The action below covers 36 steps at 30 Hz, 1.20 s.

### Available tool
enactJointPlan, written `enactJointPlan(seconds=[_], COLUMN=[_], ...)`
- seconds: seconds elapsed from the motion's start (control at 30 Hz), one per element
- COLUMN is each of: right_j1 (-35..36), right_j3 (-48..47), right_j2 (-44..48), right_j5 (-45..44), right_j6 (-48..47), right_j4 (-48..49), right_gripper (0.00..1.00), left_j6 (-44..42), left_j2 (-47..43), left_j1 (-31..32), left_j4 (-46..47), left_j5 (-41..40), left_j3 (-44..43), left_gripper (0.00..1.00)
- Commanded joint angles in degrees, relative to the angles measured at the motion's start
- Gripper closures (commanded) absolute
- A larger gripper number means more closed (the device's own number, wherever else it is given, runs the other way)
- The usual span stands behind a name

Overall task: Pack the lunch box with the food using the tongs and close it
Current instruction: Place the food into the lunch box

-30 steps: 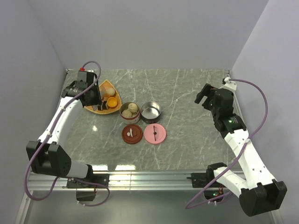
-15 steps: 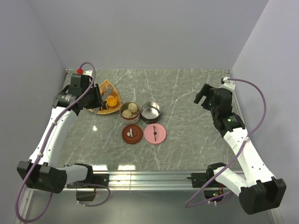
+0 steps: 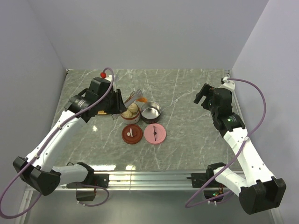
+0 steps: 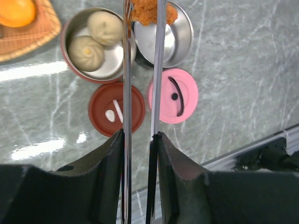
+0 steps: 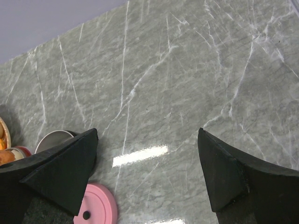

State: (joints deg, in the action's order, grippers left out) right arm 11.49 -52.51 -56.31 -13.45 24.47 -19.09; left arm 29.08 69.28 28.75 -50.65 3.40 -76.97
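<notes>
My left gripper (image 3: 119, 106) (image 4: 139, 135) is shut on the tongs (image 4: 126, 88), two thin metal arms running up the left wrist view. Their tips pinch an orange food chunk (image 4: 149, 11) (image 3: 142, 99) over the empty steel tin (image 4: 176, 39) (image 3: 150, 117) of the lunch box. The tin beside it (image 4: 111, 57) (image 3: 130, 120) holds two beige dumplings (image 4: 85, 47). A brown lid (image 4: 100, 112) (image 3: 131, 134) and a pink lid (image 4: 180, 109) (image 3: 155, 134) lie flat in front of the tins. My right gripper (image 3: 204, 97) (image 5: 147, 135) hangs open and empty at the right.
The orange fan-shaped plate (image 4: 32, 39) with an orange piece (image 4: 16, 11) lies left of the tins, mostly under my left arm in the top view. Grey walls close in the marble table (image 3: 187, 135) on three sides; a metal rail runs along the near edge.
My left arm has swung right from the plate to above the tins, carrying the orange chunk in the tongs. The right arm has stayed still.
</notes>
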Motion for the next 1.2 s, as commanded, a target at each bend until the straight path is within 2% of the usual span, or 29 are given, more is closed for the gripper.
enactJointPlan(seconds=[0.0, 0.2, 0.4, 0.5, 0.7, 0.93, 1.03, 1.17], right_j1=[0.4, 0.5, 0.5, 0.4, 0.5, 0.5, 0.5, 0.5], right_j3=[-2.0, -1.4, -1.2, -0.9, -0.8, -0.6, -0.5, -0.4], right_j2=[1.6, 2.9, 3.4, 3.8, 4.2, 4.7, 4.7, 4.5], right_j5=[-0.8, -1.4, -1.6, -1.8, -2.5, -2.9, -2.9, -2.6], right_j6=[0.1, 0.3, 0.8, 1.0, 1.4, 1.9, 2.2, 2.4], right_j4=[1.1, 0.3, -0.1, -0.2, -0.5, -0.9, -0.8, -0.3], right_gripper=[0.06, 0.06, 0.06, 0.06, 0.06, 0.06, 0.06, 0.06], left_j6=[2.8, 3.5, 2.6, 2.0, 1.5, 0.2, 0.2, 0.8], left_j2=[0.2, 0.6, 2.1, 2.4, 3.7, 3.9, 3.4, 2.4], left_j1=[3.1, 6.1, 6.6, 6.6, 6.6, 6.7, 6.6, 6.6], left_j4=[3.3, 5.4, 6.2, 7.2, 8.7, 8.4, 8.2, 5.7], left_j5=[0.8, 0.6, -0.3, -1.6, 0.1, -0.6, -2.4, -8.7], left_j3=[-1.9, 1.5, 1.9, 2.5, 3.1, 2.7, 2.2, 1.6], left_gripper=[0.71, 0.71, 0.69, 0.67, 0.55, 0.53, 0.53, 0.54])
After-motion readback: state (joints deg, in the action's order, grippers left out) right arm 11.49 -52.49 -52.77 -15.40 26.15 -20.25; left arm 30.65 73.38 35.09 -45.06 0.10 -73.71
